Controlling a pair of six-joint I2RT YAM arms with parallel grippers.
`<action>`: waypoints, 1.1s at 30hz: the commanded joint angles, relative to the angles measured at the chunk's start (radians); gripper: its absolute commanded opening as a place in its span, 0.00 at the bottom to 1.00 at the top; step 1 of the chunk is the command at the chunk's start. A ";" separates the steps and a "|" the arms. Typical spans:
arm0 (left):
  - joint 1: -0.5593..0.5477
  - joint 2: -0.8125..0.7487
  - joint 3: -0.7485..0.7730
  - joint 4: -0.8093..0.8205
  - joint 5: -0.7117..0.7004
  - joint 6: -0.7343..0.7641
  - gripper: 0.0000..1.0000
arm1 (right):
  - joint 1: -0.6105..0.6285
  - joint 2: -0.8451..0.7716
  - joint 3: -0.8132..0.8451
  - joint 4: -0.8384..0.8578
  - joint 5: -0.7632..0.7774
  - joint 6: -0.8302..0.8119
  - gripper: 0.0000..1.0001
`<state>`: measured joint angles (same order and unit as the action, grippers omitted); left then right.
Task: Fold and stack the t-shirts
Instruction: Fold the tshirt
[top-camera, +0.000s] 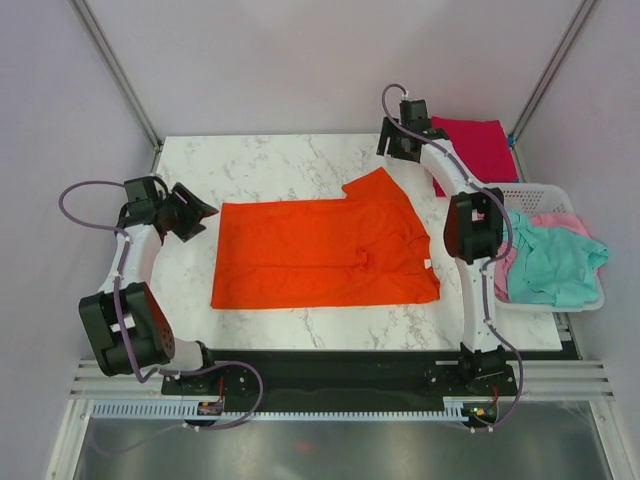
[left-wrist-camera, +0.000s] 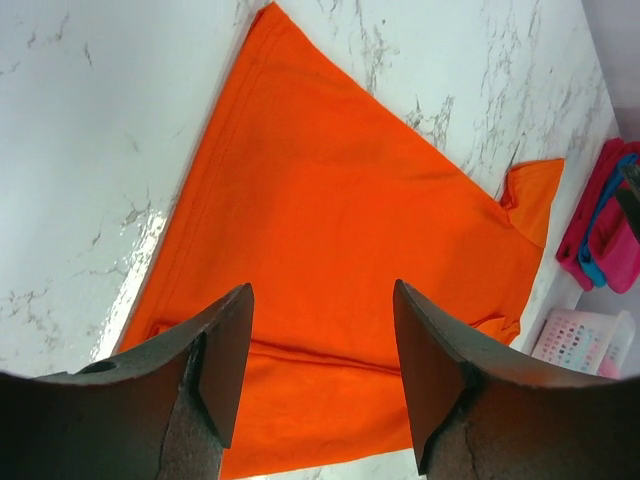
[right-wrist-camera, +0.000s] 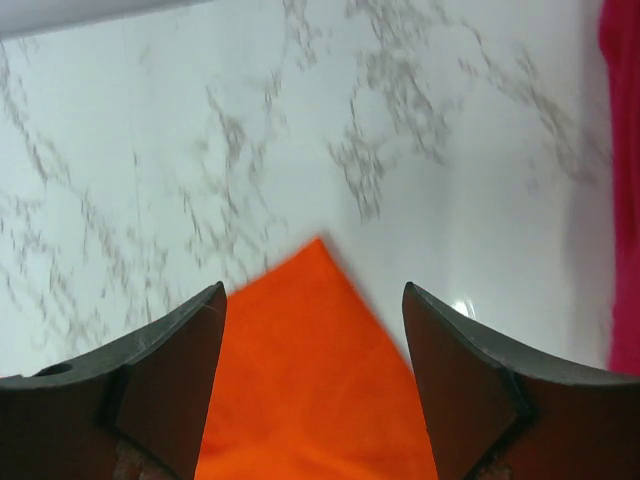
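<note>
The orange-red t-shirt (top-camera: 320, 250) lies spread flat on the marble table, one sleeve (top-camera: 378, 188) sticking out at the back right. It fills the left wrist view (left-wrist-camera: 330, 230), and its sleeve tip shows in the right wrist view (right-wrist-camera: 310, 370). My left gripper (top-camera: 200, 213) is open and empty, just left of the shirt's left edge. My right gripper (top-camera: 392, 148) is open and empty, above the table just behind the sleeve. A magenta t-shirt (top-camera: 475, 148) lies folded at the back right. Teal (top-camera: 548, 262) and pink (top-camera: 565, 222) t-shirts sit in the basket.
A white slotted basket (top-camera: 532, 192) stands at the table's right edge beside the right arm. The left wrist view shows it (left-wrist-camera: 585, 340) past the shirt, with the magenta shirt and a blue one (left-wrist-camera: 600, 225) beyond. Metal frame posts stand at the back corners.
</note>
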<state>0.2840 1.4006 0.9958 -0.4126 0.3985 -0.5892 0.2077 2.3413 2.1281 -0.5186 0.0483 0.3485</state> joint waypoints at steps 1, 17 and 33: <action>-0.002 0.027 0.032 0.101 0.054 0.008 0.65 | 0.006 0.197 0.284 -0.021 0.002 -0.048 0.79; -0.002 0.083 0.072 0.092 0.016 0.015 0.60 | 0.036 0.219 0.014 0.195 0.004 0.049 0.47; -0.075 0.570 0.555 -0.054 -0.204 0.155 0.56 | 0.038 0.142 -0.223 0.325 -0.074 0.107 0.00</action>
<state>0.2199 1.8984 1.4521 -0.4164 0.2691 -0.5304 0.2333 2.4924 1.9839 -0.1352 0.0372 0.4370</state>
